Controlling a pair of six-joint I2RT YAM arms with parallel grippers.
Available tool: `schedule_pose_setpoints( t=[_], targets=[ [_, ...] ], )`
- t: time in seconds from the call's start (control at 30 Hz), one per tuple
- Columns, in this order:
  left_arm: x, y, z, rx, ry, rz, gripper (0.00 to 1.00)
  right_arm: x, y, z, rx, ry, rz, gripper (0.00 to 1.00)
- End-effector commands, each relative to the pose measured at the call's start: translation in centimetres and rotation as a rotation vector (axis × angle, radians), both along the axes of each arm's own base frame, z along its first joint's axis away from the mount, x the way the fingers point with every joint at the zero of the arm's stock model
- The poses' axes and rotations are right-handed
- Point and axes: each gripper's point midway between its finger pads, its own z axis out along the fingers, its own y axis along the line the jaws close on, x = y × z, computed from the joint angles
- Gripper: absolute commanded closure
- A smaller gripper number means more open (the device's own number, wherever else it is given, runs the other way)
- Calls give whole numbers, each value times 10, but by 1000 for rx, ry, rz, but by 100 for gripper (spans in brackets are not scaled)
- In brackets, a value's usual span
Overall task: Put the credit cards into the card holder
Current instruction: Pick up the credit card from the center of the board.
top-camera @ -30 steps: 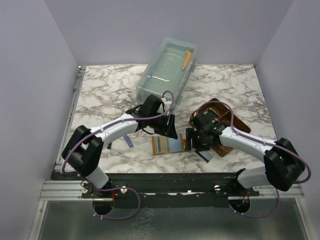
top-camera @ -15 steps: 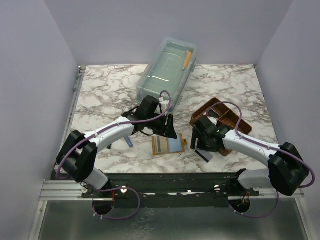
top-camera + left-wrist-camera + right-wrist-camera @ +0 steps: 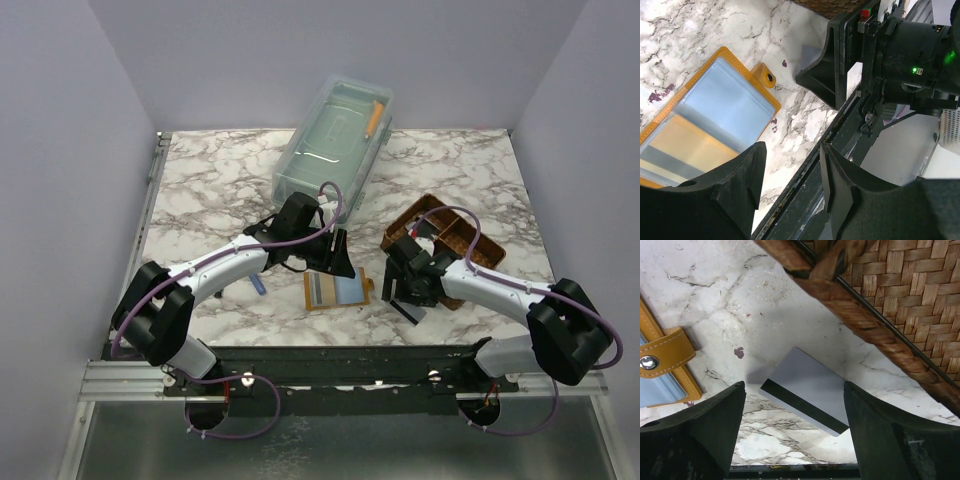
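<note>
Listing left to right; step judged in hand: picking up one loose card for the holder.

1. Left gripper (image 3: 790, 170). Jaws apart, nothing between them. Poised well above one edge of the card holder, touching nothing that can be seen.

2. Card holder (image 3: 715, 120). Orange-tan, lying open and flat on the marble worktop (image 3: 220, 190), between the two grippers and close to the near edge. Light-blue, tan and grey panels show through its clear sleeves; whether these are cards already seated cannot be told. Snap tab (image 3: 662, 357) points toward the right gripper.

3. Grey card (image 3: 807, 392). One credit card, dark stripe along one long side, flat on the worktop just right of the tab, apart from the holder, near the worktop's front edge and just beside the woven tray.

4. Right gripper (image 3: 793, 387). Jaws wide apart, empty, hanging directly above the grey card and straddling it.

5. Woven tray (image 3: 880, 305). Brown, divided, right of the card; not part of the task.

Next move, as judged: the right gripper descends and closes across the card. A thin card flat on hard marble gives little to catch, so a tilt or a slide toward the edge may be needed. The left gripper is too high to steady the holder.
</note>
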Motion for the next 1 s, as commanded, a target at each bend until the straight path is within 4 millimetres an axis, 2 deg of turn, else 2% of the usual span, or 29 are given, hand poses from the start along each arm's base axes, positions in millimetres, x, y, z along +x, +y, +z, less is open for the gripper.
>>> schedule_pose_setpoints(
  t=[0.0,0.23,0.3,0.53,0.67,0.8,0.97],
  targets=[
    [-2,-2,9,-25,-27,-8,47,-22,12,-18,75,80,34,21],
    [-1,-4,5,-19,-18,-13,47,-57,44,-14,183,171,137,25],
    [0,-5,5,-19,-18,-16,47,-58,43,-10,164,171,131,25],
    [-3,-6,6,-22,-13,-18,47,-14,12,21,-5,-20,20,9],
    [-4,-7,8,-27,-14,-24,47,6,1,18,-6,-45,-26,6],
    [-6,-5,9,-29,-17,-22,47,14,2,22,13,-72,-31,6],
    [-7,-3,8,-23,-21,-15,47,14,-16,9,-55,-57,-73,5]
  ],
)
